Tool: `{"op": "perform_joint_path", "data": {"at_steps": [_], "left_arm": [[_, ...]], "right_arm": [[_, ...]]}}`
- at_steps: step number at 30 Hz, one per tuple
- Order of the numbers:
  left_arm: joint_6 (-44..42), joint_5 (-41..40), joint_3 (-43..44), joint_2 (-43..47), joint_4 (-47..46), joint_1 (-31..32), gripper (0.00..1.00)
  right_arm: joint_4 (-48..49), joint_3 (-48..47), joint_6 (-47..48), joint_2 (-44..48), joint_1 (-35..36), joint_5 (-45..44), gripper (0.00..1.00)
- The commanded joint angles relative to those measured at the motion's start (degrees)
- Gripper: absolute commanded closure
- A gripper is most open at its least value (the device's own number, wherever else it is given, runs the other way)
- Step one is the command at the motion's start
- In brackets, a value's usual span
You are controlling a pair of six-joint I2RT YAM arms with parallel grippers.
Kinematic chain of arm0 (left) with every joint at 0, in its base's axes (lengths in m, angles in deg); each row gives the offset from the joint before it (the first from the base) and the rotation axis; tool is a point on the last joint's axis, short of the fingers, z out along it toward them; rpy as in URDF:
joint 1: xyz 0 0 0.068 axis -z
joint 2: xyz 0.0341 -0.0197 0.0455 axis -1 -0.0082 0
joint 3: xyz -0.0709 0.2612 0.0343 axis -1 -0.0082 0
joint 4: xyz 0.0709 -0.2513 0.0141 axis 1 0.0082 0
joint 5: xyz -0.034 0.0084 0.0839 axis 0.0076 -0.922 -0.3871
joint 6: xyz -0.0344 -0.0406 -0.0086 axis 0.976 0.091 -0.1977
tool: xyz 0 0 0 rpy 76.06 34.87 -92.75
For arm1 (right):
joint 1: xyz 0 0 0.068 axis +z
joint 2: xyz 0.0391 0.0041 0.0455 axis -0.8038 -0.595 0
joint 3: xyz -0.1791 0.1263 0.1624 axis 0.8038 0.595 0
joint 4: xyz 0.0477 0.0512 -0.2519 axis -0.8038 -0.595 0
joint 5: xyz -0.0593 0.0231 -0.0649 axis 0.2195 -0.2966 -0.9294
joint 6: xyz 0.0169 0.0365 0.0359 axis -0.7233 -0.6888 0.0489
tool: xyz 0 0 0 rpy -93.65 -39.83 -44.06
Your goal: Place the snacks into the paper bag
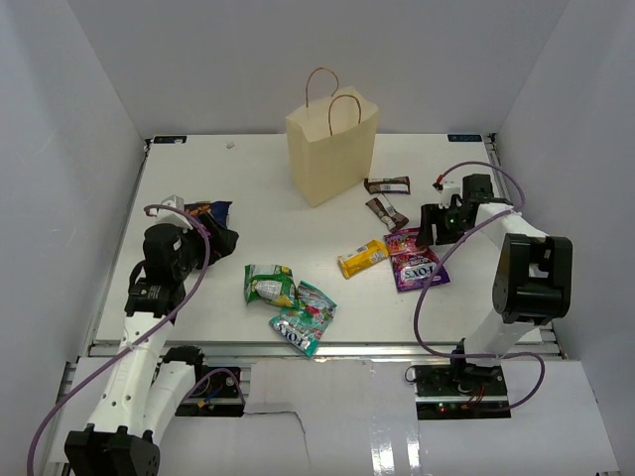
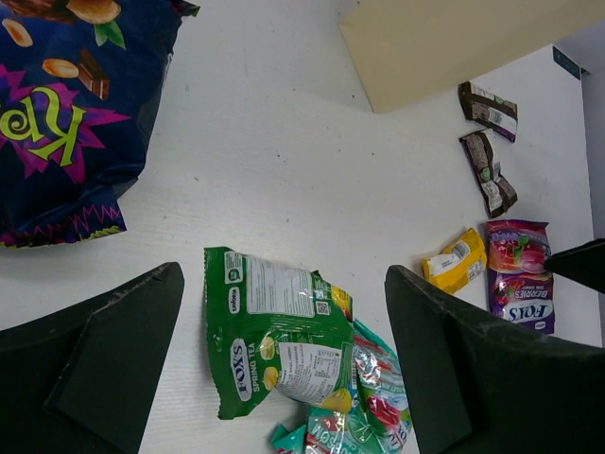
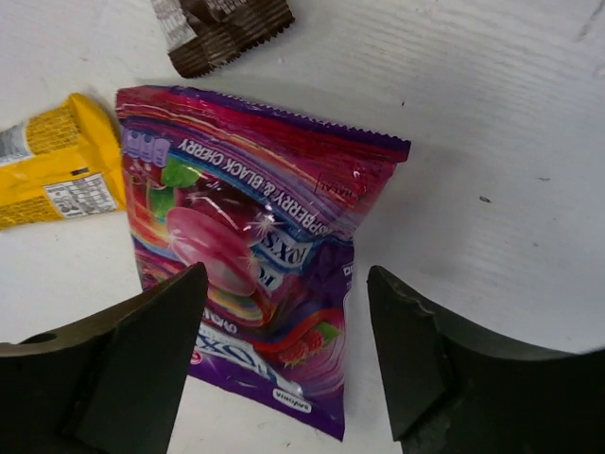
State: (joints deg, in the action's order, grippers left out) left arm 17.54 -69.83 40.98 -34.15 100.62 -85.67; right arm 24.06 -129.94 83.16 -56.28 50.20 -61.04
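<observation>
The right gripper (image 3: 286, 312) straddles the purple candy bag (image 3: 241, 203) with jaws apart, likely to pinch it for the upright paper bag (image 1: 330, 149) beyond; the left gripper (image 2: 284, 303) gapes above the green pouch (image 2: 269, 331)

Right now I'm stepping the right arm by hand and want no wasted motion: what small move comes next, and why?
Probably lower the right gripper and close on the purple Fox's candy bag: its open jaws straddle the bag, which is not yet gripped and lies well outside the paper bag.
</observation>
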Motion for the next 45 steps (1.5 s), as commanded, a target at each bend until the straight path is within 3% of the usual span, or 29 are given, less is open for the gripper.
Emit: {"op": "perform_joint_path", "data": {"at_steps": [1, 3, 10, 12, 22, 27, 32, 37, 43, 45], "left_arm": [[2.12, 1.52, -0.29, -0.82, 0.00, -0.17, 0.02], [2.91, 2.83, -0.12, -1.61, -0.35, -0.08, 0.02], [7.12, 8.64, -1.43, -2.76, -2.81, -0.17, 0.02], [8.36, 11.00, -2.48, -2.50, -3.60, -0.08, 0.02], [13.11, 18.83, -7.05, -1.35, -7.47, -0.08, 0.02], [14.16, 21.21, -8.12, -1.79, -8.87, -0.08, 0.02], [14.17, 22.18, -8.12, -2.84, -9.49, -0.08, 0.02], [14.17, 23.06, -7.85, -3.55, -9.84, -0.17, 0.02], [14.43, 23.23, -8.20, -2.93, -9.84, 0.01, 0.02], [14.43, 23.15, -8.20, -2.76, -9.67, 0.01, 0.02]], "right_arm": [[4.05, 0.78, -0.85, -3.47, 0.04, 2.03, 0.28], [4.85, 1.22, -0.59, -5.05, 0.04, 2.65, 0.33], [5.20, 3.68, 0.55, -6.11, -0.14, 9.40, 0.84], [5.55, 4.56, 0.56, -4.46, -0.75, 11.25, 0.92], [10.21, 4.13, 5.92, 12.86, -4.97, 32.07, 0.92], [18.03, 0.09, 1.44, 17.62, -4.19, 33.24, 0.92], [24.70, -10.88, 0.47, 16.31, 0.38, 25.26, 0.92], [30.33, -32.14, 0.64, 8.85, 7.59, 6.37, 0.92], [29.90, -59.89, 4.32, -8.55, 13.92, -4.37, 0.92], [30.68, -65.02, 5.56, -14.27, 16.11, -6.04, 0.92]]}}
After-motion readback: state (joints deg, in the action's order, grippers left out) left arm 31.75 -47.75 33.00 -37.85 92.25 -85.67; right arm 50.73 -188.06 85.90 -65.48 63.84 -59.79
